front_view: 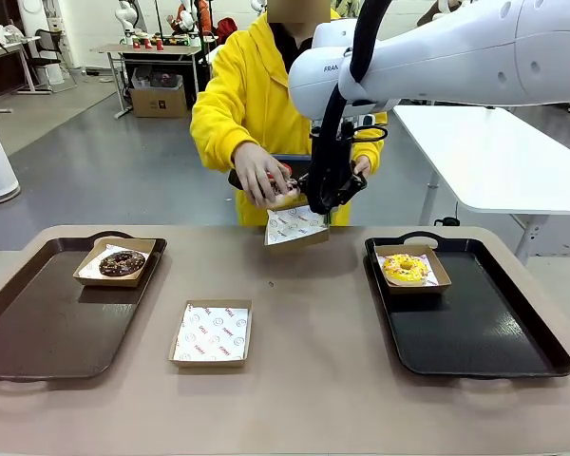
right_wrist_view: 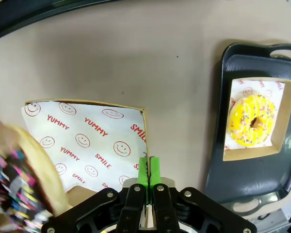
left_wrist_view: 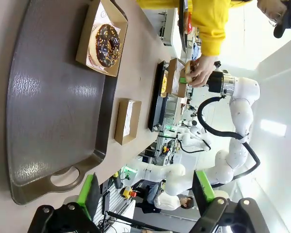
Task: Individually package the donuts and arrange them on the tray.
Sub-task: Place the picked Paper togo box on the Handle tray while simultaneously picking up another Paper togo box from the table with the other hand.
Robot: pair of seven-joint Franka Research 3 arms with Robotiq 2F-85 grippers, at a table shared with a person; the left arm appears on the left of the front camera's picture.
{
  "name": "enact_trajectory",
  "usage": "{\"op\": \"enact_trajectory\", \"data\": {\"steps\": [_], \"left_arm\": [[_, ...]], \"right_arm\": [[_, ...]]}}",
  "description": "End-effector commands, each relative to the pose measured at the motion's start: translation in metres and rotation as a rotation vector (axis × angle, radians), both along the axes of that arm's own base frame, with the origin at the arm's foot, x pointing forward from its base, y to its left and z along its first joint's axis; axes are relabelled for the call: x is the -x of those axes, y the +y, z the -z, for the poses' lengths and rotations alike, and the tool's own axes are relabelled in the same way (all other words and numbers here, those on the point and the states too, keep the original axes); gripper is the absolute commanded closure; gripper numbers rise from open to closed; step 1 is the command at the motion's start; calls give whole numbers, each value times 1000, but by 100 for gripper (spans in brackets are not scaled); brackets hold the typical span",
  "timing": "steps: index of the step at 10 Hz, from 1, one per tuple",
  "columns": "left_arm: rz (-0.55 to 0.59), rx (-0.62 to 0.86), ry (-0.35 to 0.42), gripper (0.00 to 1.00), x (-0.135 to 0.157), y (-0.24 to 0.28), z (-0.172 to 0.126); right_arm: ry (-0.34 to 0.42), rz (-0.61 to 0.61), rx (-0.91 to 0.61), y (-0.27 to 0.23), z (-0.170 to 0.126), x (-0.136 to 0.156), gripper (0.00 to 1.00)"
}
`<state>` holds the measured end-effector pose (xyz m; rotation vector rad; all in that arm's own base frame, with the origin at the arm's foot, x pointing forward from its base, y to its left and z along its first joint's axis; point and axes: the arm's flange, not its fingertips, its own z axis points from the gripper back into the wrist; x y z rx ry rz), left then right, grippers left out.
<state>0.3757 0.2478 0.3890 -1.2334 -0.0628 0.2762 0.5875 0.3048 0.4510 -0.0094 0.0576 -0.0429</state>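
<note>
Right gripper (right_wrist_view: 149, 167) is clamped shut on the rim of the held box (right_wrist_view: 87, 141), which is paper-lined, tilted, and in the air over the far middle of the table (front_view: 313, 399). A person's hand (front_view: 258, 174) holds a donut (right_wrist_view: 19, 189) just above this box's left side; it is blurred, so I cannot tell the glaze. My right arm crosses in front of the person.

Left gripper (left_wrist_view: 146, 191) has its fingers wide and holds nothing, off the handle end of the left tray (front_view: 38, 323).

- Left tray, far corner: chocolate sprinkled donut (front_view: 123, 263), boxed.
- Right tray (front_view: 484, 323), far left corner: yellow donut (front_view: 406, 269), boxed.
- Between the trays, nearer the left one: empty box (front_view: 212, 332) on the table.
</note>
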Motion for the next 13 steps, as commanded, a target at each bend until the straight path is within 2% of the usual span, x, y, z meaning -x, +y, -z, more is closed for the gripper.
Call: {"op": "enact_trajectory", "data": {"steps": [1,13], "left_arm": [[0,7,-9,0,3,1,-4],[0,7,-9,0,3,1,-4]], "right_arm": [[7,20,-15,0,-2,2,100],[7,20,-15,0,-2,2,100]]}}
